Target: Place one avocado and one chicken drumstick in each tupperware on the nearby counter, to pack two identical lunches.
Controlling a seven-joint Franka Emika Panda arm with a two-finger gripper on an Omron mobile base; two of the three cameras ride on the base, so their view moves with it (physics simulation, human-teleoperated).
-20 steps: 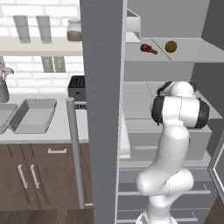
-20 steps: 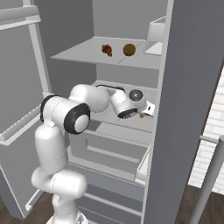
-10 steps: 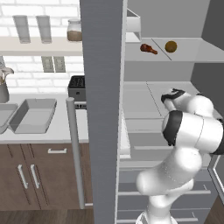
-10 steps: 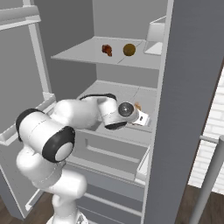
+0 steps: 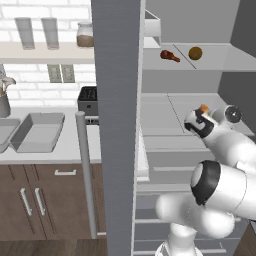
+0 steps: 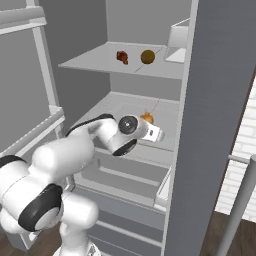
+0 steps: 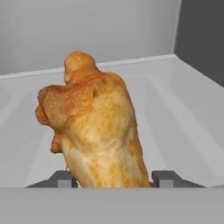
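Note:
My gripper (image 7: pixel 111 179) is shut on the golden-orange chicken drumstick (image 7: pixel 94 131), which stands up between the fingertips (image 7: pixel 168 178) over the fridge's middle shelf. From the base views the drumstick (image 5: pixel 203 107) (image 6: pixel 147 118) shows as an orange spot at the gripper (image 5: pixel 200 116) (image 6: pixel 149 122). On the upper shelf lie the dark reddish-brown drumstick (image 5: pixel 170 55) (image 6: pixel 121 57) and the olive-brown avocado (image 5: pixel 195 53) (image 6: pixel 147 56). One tupperware (image 5: pixel 37 132) sits on the counter (image 5: pixel 65 155); a second (image 5: pixel 4 134) is cut by the left edge. The near-black avocado is out of view.
The fridge's open grey door stands between the shelves and the counter, with a vertical handle bar (image 5: pixel 85 170) beside it. A white bin (image 5: pixel 152 30) sits on the inside of the door, beside the upper shelf. A toaster (image 5: pixel 87 100) and a utensil cup (image 5: pixel 4 102) stand at the counter's back.
The arm's elbow has swung down and outward. The gripper stays over the middle shelf, shifted slightly, with the golden-orange drumstick in it.

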